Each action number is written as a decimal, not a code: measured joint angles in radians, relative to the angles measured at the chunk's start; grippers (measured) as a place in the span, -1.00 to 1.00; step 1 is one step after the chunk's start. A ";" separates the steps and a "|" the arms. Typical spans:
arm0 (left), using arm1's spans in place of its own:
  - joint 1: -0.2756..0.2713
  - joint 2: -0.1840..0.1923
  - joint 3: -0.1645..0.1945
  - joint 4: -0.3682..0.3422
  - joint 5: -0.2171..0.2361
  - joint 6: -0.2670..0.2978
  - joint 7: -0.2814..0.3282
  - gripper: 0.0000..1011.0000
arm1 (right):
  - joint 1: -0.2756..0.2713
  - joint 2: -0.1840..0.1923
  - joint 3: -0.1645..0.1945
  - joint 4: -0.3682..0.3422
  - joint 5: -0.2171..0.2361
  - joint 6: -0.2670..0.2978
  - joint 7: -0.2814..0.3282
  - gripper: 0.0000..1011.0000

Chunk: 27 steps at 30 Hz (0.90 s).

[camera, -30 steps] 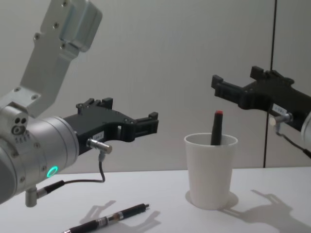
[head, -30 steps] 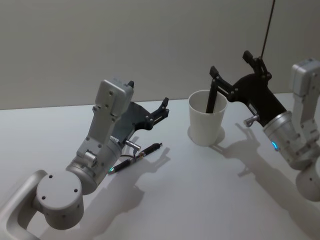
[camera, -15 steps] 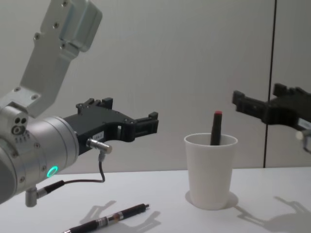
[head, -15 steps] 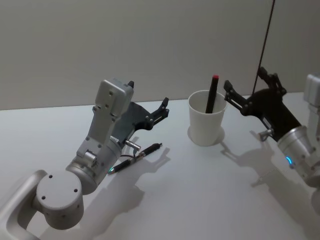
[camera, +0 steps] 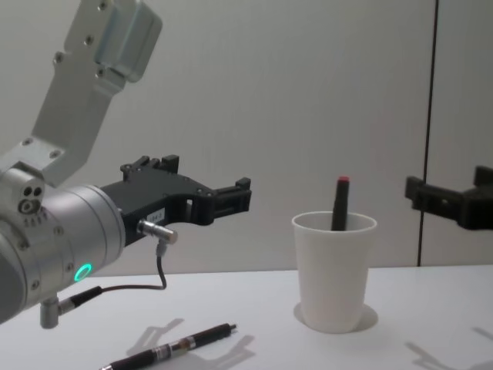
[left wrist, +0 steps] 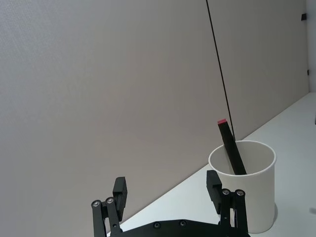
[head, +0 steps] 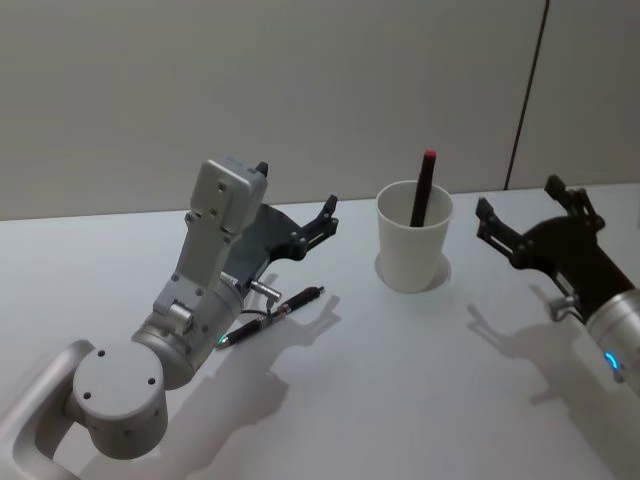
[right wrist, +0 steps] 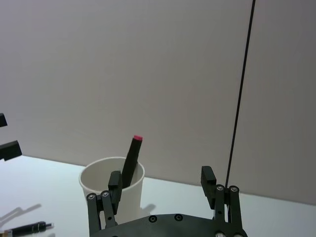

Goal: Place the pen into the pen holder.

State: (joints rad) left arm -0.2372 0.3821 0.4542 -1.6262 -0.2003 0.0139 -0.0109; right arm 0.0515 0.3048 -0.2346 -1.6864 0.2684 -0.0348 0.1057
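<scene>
pen [head: 423, 190] is in the pen holder [head: 412, 258]. black body, red top end, slightly tilted. its lower part is hidden inside the cup and the red end pokes well above the rolled rim.

pen holder stands upright on the desk [head: 400, 400], toward the back, between the two arms. nothing touches it.

right pincer [head: 518, 200]: fingers spread wide, nothing between them. it sits to the right of the holder, clearly apart from it and off the desk, with its shadow on the surface below. in the chest view it comes in from the right edge, about level with the exposed part of the pen. the right wrist view looks past its fingers at the cup and pen with a gap in between.

left pincer [head: 327, 218]: also spread open and empty. it hangs above the desk left of the holder, well apart, fingers pointing roughly toward the cup. the left wrist view shows the holder and pen beyond the fingertips, no contact.

second pen [head: 275, 313]: dark with a lighter band mid-body, lying flat on the desk under the left arm, below the left pincer and not touched by it. one end points roughly toward the holder, well apart from it.

plain grey wall [head: 300, 80] behind, with one dark vertical seam.
</scene>
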 joint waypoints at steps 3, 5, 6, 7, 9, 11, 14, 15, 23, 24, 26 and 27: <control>0.000 0.000 0.000 0.000 0.000 0.000 0.000 0.98 | -0.032 0.016 0.004 -0.039 0.010 0.034 -0.019 0.98; 0.000 0.000 0.000 0.000 0.000 0.000 0.000 0.98 | -0.042 0.021 0.006 -0.051 0.013 0.044 -0.025 0.98; 0.000 0.000 0.000 0.000 0.000 0.000 0.000 0.98 | -0.049 0.025 0.007 -0.061 0.015 0.052 -0.029 0.98; 0.000 0.000 0.000 0.000 0.000 0.000 0.000 0.98 | -0.054 0.027 0.008 -0.066 0.016 0.056 -0.032 0.98; 0.000 0.000 0.000 0.000 0.000 0.000 0.000 0.98 | -0.059 0.029 0.008 -0.072 0.018 0.062 -0.034 0.98; 0.000 0.000 0.000 0.000 0.000 0.000 0.000 0.98 | -0.064 0.032 0.009 -0.077 0.019 0.067 -0.038 0.98; 0.000 0.000 0.000 0.000 0.000 0.000 0.000 0.98 | -0.065 0.033 0.009 -0.079 0.020 0.069 -0.039 0.98; 0.000 0.000 0.000 0.000 0.000 0.000 0.000 0.98 | -0.066 0.033 0.009 -0.080 0.020 0.069 -0.039 0.98; 0.000 -0.001 0.000 0.000 0.000 0.000 -0.002 0.98 | -0.066 0.033 0.009 -0.080 0.020 0.069 -0.039 0.98; 0.000 -0.001 -0.001 0.001 0.000 0.000 -0.003 0.98 | -0.066 0.033 0.009 -0.080 0.020 0.069 -0.039 0.98; -0.001 -0.001 -0.001 0.001 -0.001 0.000 -0.008 0.98 | -0.066 0.033 0.009 -0.081 0.020 0.069 -0.039 0.98; -0.002 -0.001 -0.002 0.002 -0.003 0.000 -0.013 0.98 | -0.066 0.033 0.009 -0.081 0.020 0.069 -0.039 0.98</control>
State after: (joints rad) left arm -0.2390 0.3808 0.4521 -1.6237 -0.2032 0.0136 -0.0238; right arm -0.0147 0.3375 -0.2254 -1.7669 0.2883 0.0345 0.0667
